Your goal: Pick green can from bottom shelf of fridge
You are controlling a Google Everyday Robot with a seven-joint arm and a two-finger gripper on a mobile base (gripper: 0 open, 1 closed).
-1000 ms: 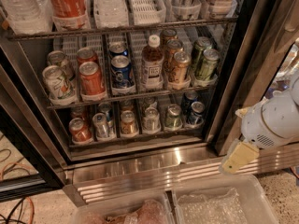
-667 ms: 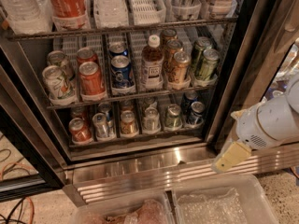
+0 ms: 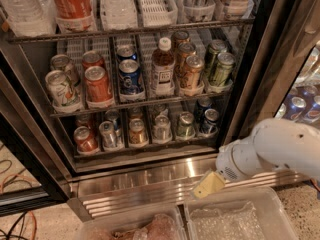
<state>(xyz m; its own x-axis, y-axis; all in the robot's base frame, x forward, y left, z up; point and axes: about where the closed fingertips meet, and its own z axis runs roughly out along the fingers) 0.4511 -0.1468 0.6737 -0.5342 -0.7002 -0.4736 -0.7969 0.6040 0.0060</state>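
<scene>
The green can (image 3: 185, 125) stands upright on the bottom shelf (image 3: 135, 152) of the open fridge (image 3: 150, 181), fifth in a row of short cans, between a silver can (image 3: 161, 128) and a dark blue can (image 3: 209, 121). My gripper (image 3: 207, 184), a pale yellow tip on a white arm (image 3: 272, 151), is low in front of the ribbed steel base. It is below and a little right of the green can, outside the fridge and clear of the shelf.
The rack above holds a brown bottle (image 3: 162, 66), tall olive-green cans (image 3: 220, 68), and red and blue cans. The black door frame (image 3: 257, 69) rises on the right. Two clear plastic bins (image 3: 235, 219) sit at the front. Cables (image 3: 15, 184) lie on the floor at left.
My arm and gripper have moved left and well down, closer to the fridge's steel base. The cans have not moved.
</scene>
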